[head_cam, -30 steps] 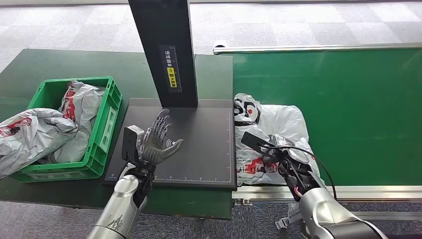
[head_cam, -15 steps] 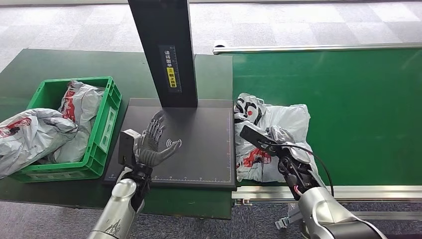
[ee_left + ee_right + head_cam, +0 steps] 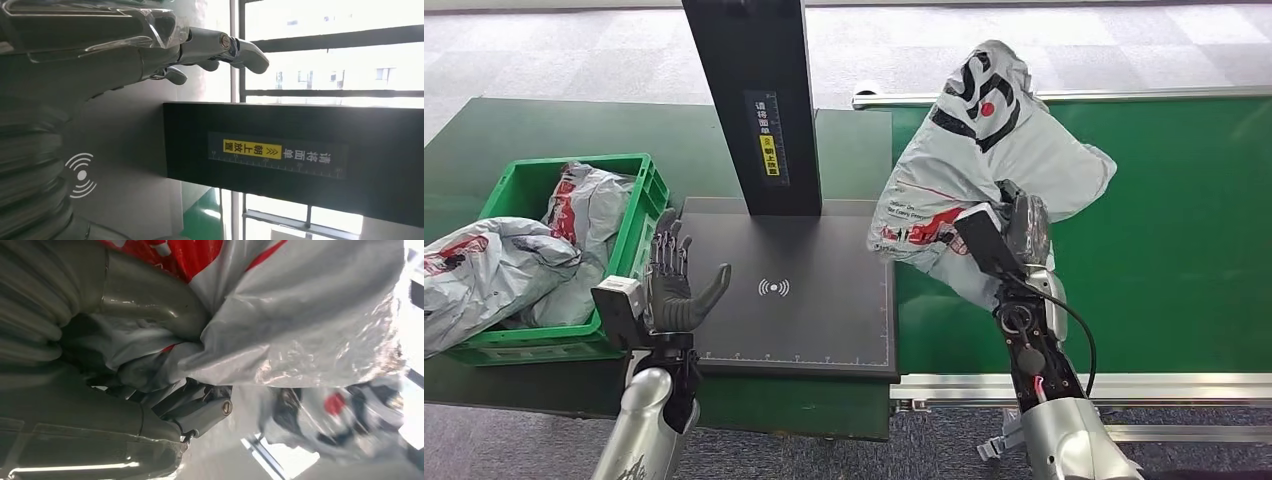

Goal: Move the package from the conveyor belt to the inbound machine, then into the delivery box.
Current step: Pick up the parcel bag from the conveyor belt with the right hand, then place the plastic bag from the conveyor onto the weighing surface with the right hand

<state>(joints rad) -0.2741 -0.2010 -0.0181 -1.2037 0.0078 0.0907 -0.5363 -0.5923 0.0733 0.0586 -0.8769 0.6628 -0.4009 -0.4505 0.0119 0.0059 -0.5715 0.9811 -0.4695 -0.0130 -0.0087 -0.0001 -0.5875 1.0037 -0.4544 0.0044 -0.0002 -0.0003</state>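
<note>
Gripping package (image 3: 984,160), right hand (image 3: 1020,225) beneath

Crate (image 3: 639,215) left of scanner plate (image 3: 824,310)

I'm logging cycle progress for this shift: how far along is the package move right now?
Done: the package is off the conveyor belt, gripped by the right hand. In hand: carrying it toward the inbound machine. The left hand waits open beside the green delivery box. Left: set it on the machine, then box it.
</note>
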